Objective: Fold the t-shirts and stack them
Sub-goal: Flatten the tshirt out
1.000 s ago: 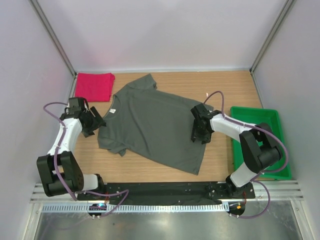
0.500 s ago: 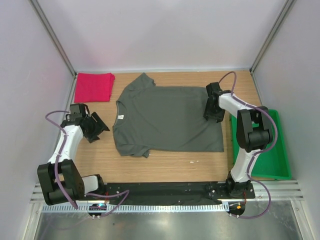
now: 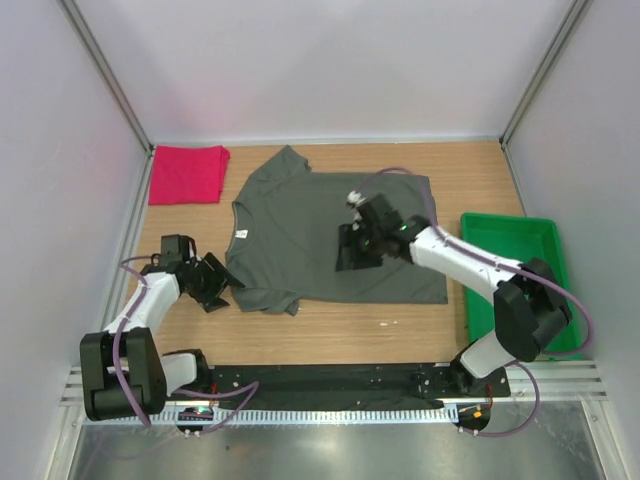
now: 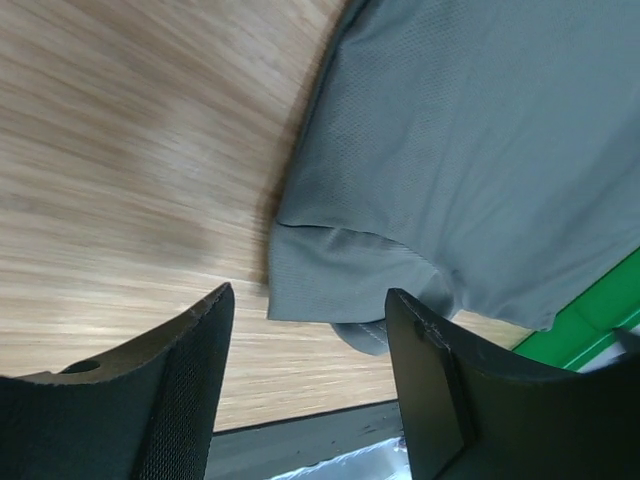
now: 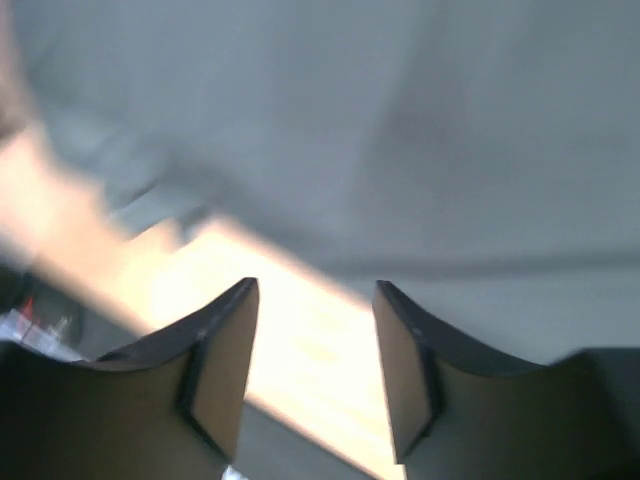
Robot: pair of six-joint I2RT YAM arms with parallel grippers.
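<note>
we see the dark grey-olive t-shirt [image 3: 295, 225] spread flat and unfolded across the middle of the wooden table [image 3: 480, 180]. its collar points to 9 o'clock and its hem to 3 o'clock. a small white label [image 3: 240, 235] shows inside the neck. one sleeve lies smooth at 12 o'clock. the other, at 6 o'clock, is rumpled, with its edge turned under. the cloth looks thin, with a fine mesh weave in the left wrist view [image 4: 480, 150].

the pinkish-red t-shirt [image 3: 187, 173] sits at the table's 10 o'clock corner, folded into a neat rectangle, just beside the grey one's far sleeve but apart from it.

the left gripper [image 3: 215, 283] is low at 8 o'clock, just beside the rumpled sleeve. its jaws are spread and hold nothing [image 4: 310, 298]. the right gripper [image 3: 352, 248] is over the grey shirt's middle, its jaws also parted and empty [image 5: 315, 287]. that view is blurred, and we cannot tell whether it touches the cloth.

a green tray [image 3: 505, 250] stands at 3 o'clock, clear of the hem.
</note>
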